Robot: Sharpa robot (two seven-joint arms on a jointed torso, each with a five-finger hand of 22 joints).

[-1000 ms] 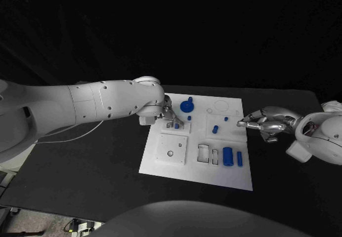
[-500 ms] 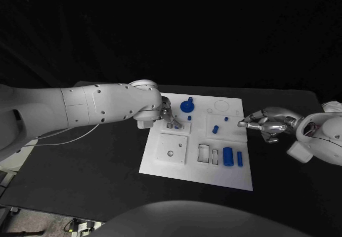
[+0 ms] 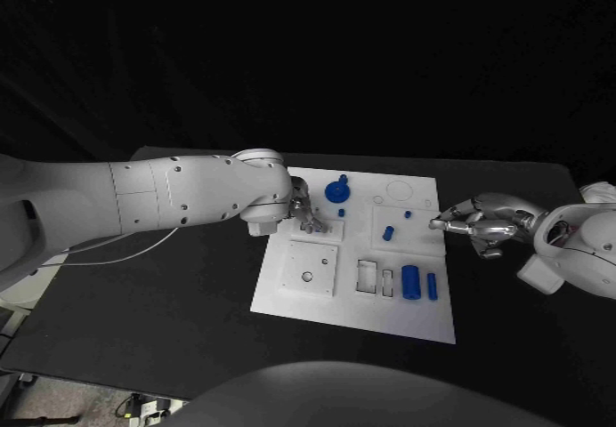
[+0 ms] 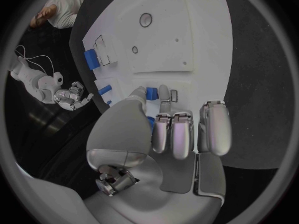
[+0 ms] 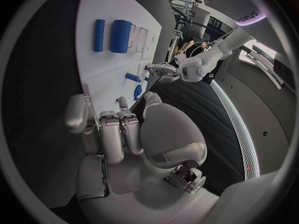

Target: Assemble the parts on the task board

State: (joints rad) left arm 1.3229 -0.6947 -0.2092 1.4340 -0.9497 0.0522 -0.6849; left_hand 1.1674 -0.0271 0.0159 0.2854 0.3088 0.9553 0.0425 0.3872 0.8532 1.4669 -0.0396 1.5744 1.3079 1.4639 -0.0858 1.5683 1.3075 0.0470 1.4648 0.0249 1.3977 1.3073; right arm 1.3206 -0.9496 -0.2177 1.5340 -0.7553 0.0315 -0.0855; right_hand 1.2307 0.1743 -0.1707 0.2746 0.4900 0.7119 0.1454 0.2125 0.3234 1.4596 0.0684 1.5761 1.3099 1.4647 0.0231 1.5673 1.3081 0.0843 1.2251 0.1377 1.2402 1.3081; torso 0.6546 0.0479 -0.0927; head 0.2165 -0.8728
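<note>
the left hand (image 3: 303, 212) pinches a small blue peg (image 4: 151, 91), light, rigid and slick, at the board's (image 3: 328, 307) upper left; the right hand (image 3: 478, 226) hovers at the board's right side, holding nothing.

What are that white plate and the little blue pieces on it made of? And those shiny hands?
The flat white task board looks like matte plastic: even colour, no glare. The blue parts, such as the large blue cylinder, look like smooth plastic too, uniformly coloured. The silver left hand shows glossy highlights, suggesting polished metal or metallic-coated plastic; I cannot tell which.
</note>
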